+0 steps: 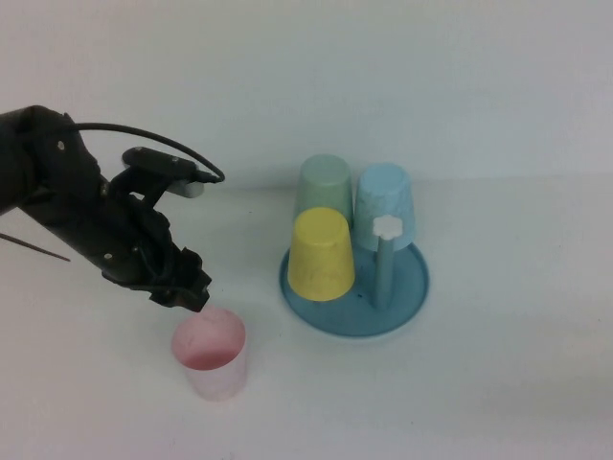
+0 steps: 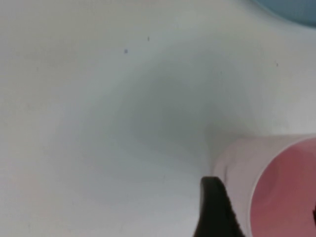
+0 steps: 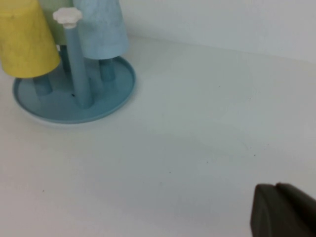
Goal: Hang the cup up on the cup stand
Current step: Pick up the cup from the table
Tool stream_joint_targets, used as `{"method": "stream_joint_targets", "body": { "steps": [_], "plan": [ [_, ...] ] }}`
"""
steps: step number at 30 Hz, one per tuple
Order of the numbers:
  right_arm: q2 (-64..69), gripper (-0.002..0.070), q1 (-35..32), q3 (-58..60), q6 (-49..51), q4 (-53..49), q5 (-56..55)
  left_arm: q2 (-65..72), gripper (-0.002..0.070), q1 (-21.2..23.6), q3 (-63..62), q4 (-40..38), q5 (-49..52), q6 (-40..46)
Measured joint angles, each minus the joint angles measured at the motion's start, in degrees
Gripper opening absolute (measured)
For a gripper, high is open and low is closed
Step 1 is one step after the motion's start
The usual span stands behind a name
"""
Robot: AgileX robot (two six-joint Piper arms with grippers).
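Left pincer point(image 1: 196, 297) spread over small pale pink plastic cup point(image 1: 211, 353) rim, near counter front edge; light, slippery, pinch wall; right pincer point(image 3: 281, 212) clenched, parked

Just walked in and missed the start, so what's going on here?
The robot is hanging cups on the cup stand. The left gripper is open at the rim of the pink cup, which stands upright on the table, one finger outside its wall. Yellow, green and light blue cups already sit upside down on the posts. The right gripper waits shut, off to the side.
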Motion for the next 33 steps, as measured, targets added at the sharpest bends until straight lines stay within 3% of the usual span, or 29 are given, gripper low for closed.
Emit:
{"method": "stream_joint_targets", "body": {
  "steps": [8,30,33],
  "plan": [
    [0.0,-0.0001,0.0,0.0,-1.1,0.5,0.0,0.0,0.0389,-1.2,0.0,0.9,-2.3,-0.1],
    [0.0,-0.0001,0.0,0.0,-1.7,1.3,0.0,5.7,0.0388,-1.2,0.6,3.5,2.9,-1.8],
    [0.0,-0.0001,0.0,0.0,-2.0,1.4,0.0,6.2,0.0351,-1.2,0.6,3.5,2.7,-2.8]
  ]
}}
